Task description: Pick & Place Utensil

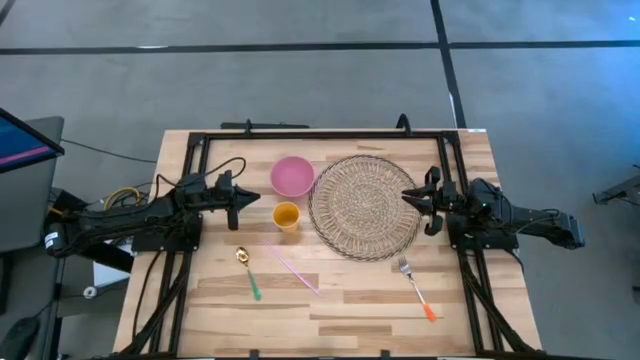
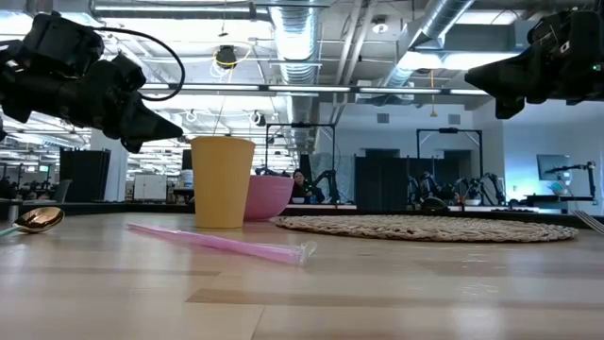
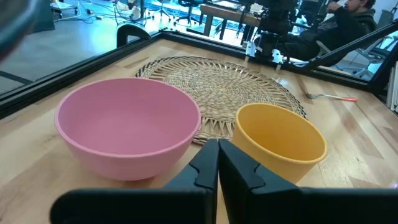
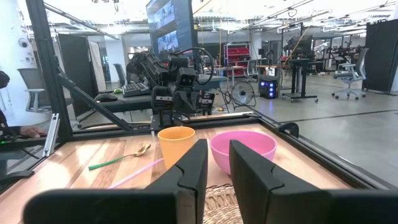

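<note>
A spoon (image 1: 247, 270) with a gold bowl and green handle lies flat near the table's near-left part. A fork (image 1: 415, 283) with an orange handle lies near the near-right part, below a round woven placemat (image 1: 365, 207). My left gripper (image 1: 250, 197) hovers shut above the table, left of the yellow cup (image 1: 286, 216) and pink bowl (image 1: 292, 176); its fingers meet in the left wrist view (image 3: 217, 155). My right gripper (image 1: 408, 196) hovers over the placemat's right edge, open by a narrow gap (image 4: 217, 155). Neither gripper touches anything.
A pink straw (image 1: 293, 270) lies on the wood between spoon and fork, right of the spoon. The cup (image 2: 223, 181) and bowl (image 2: 269, 196) stand upright beside the placemat (image 2: 425, 227). A black frame (image 1: 320, 133) borders the table's far and side edges. People sit in the room beyond.
</note>
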